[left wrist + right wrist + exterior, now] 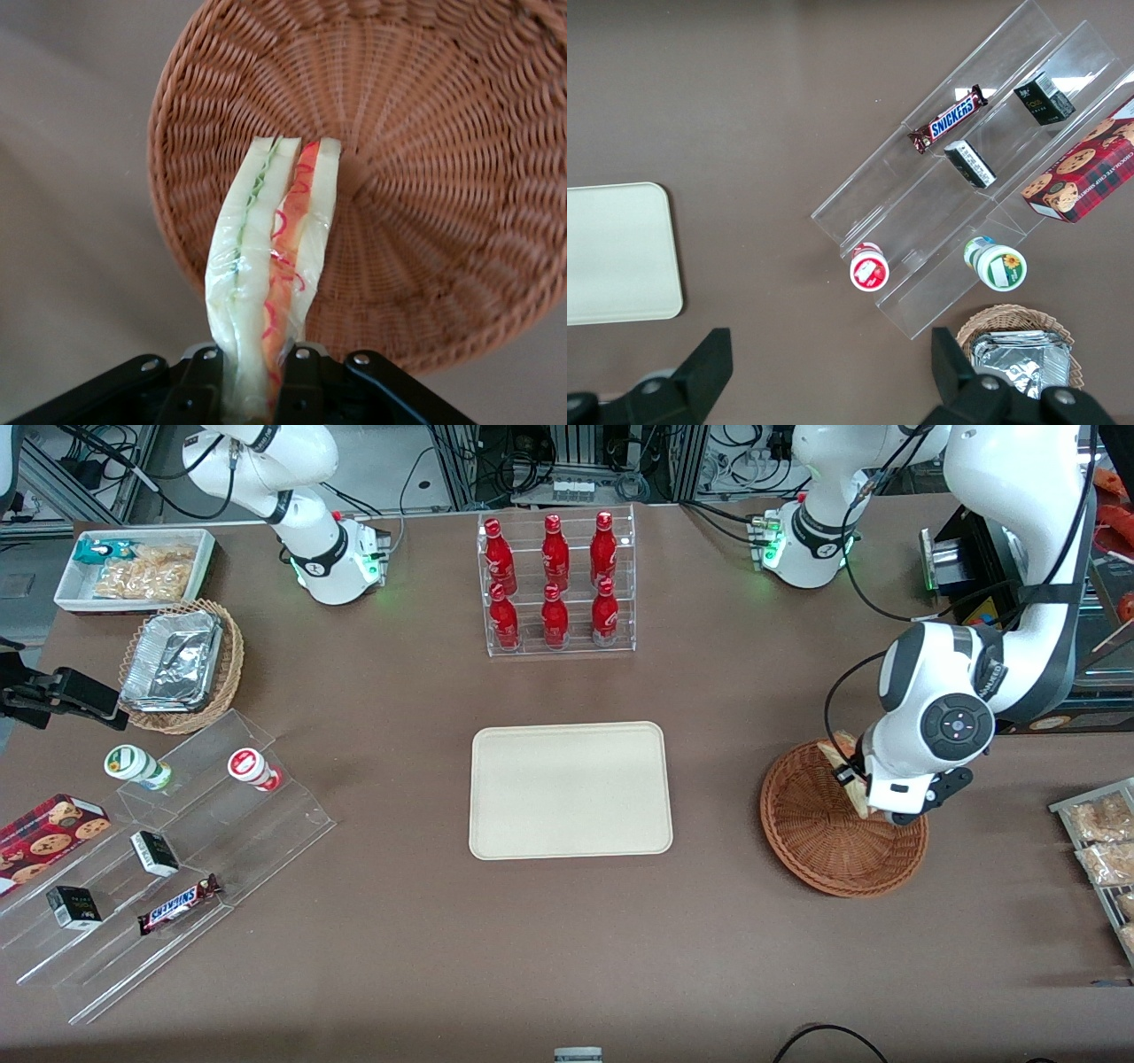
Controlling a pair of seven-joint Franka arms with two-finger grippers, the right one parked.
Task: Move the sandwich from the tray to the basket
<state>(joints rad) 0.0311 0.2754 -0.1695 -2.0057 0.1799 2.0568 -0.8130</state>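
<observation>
In the front view my gripper (850, 773) is over the edge of the round wicker basket (819, 841), shut on the wrapped sandwich (858, 798). The sandwich hangs tilted above the basket's part farther from the front camera. The flat cream tray (571, 793) lies beside the basket with nothing on it. In the left wrist view the gripper (257, 381) holds one end of the sandwich (282, 248) between its fingers, and the other end reaches over the woven basket (425, 195). Whether the sandwich touches the basket cannot be told.
A clear rack of red bottles (563, 624) stands farther from the front camera than the tray. Toward the working arm's end is a rack of wrapped food (1112, 859). A clear stepped organizer (213, 841) and a foil-filled basket (232, 660) are toward the parked arm's end.
</observation>
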